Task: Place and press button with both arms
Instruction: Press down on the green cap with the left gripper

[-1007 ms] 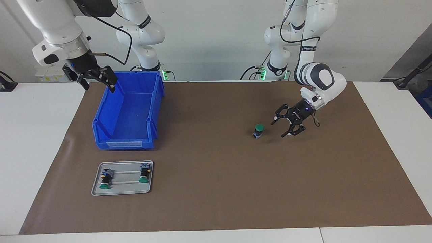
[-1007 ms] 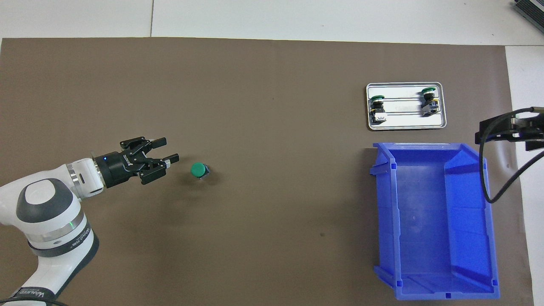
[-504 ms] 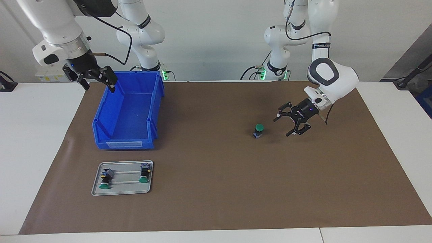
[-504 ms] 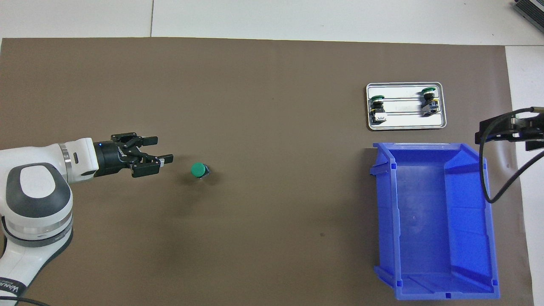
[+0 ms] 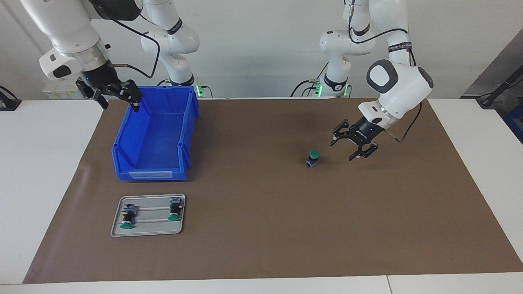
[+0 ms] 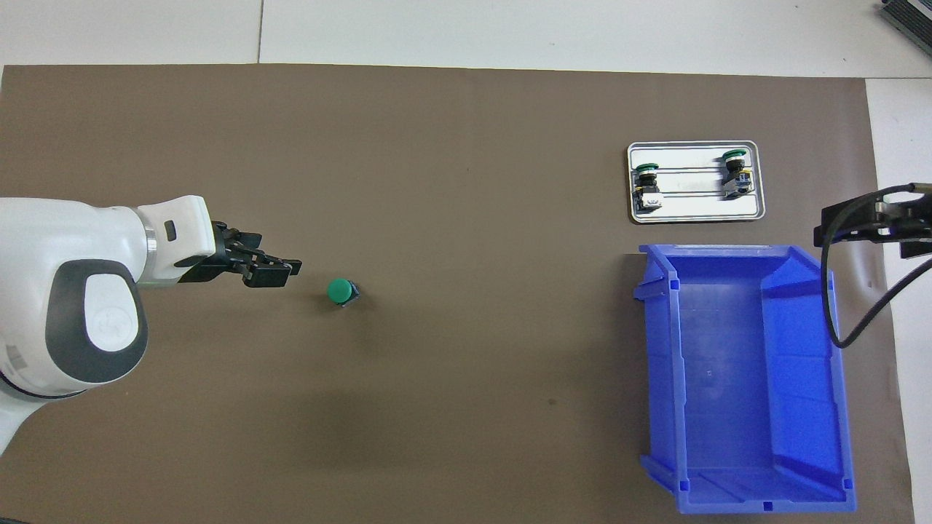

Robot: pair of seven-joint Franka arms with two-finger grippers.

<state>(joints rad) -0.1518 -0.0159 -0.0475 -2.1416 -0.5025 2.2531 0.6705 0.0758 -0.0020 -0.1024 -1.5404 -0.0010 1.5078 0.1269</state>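
Left tool [image 5: 353, 149], released and empty just beside the upright button [image 5: 313, 158] mid-counter, risks toppling it if a finger clips the cap, while the right tool [image 5: 109, 93] waits released over the blue bin [image 5: 153, 139].

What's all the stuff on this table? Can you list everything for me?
button: one, green cap, upright on the mat, beside the left gripper.
lookalike buttons: two, green caps, lying on the tray.
tray: one, silver, next to the bin, farther from the robots.
bin: one, blue, toward the right arm's end.
mat: one, brown, covering the table.
left gripper: black, open, empty.
right gripper: black, open, waiting at the bin's edge.
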